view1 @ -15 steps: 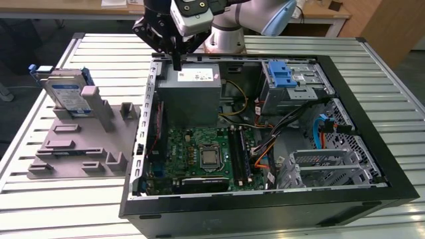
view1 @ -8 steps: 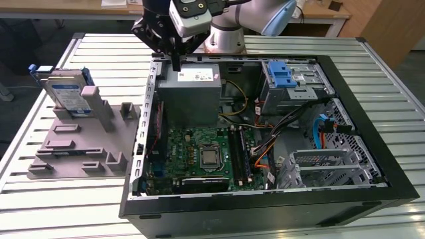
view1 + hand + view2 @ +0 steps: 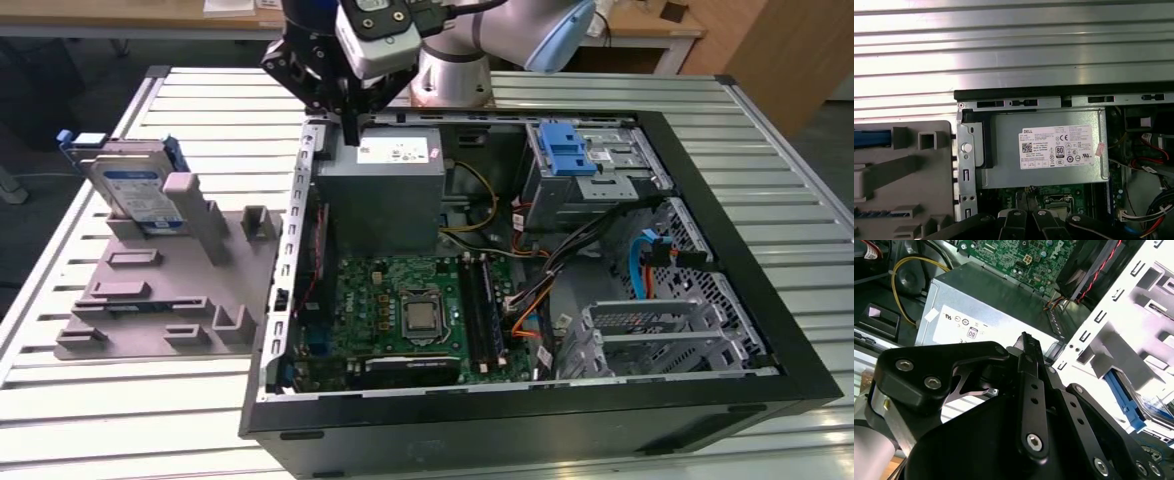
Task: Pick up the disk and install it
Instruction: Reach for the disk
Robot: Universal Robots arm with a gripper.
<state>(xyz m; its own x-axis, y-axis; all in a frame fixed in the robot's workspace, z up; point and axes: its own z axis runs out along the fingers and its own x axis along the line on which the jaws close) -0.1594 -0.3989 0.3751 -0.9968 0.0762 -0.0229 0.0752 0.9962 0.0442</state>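
Note:
The disk (image 3: pixel 138 190) stands on edge in a grey fixture (image 3: pixel 147 300) on the exterior view's left, outside the computer case; its blue-and-white label and blue rails show. Its blue rail (image 3: pixel 1122 394) also appears in the second wrist view. My gripper (image 3: pixel 351 128) hangs over the far left corner of the open case (image 3: pixel 534 400), just above the grey metal box (image 3: pixel 380 195) with the white sticker. It is well apart from the disk. The fingers (image 3: pixel 1026 347) are pressed together and hold nothing. In the first wrist view the gripper (image 3: pixel 1026 217) is above that same box (image 3: pixel 1046 147).
Inside the case lie the green motherboard (image 3: pixel 414 320), cables, and a drive cage (image 3: pixel 594 180) with a blue latch (image 3: pixel 566 150) at the far right. The case sits on a slatted metal table (image 3: pixel 747 120). The fixture has several upright posts.

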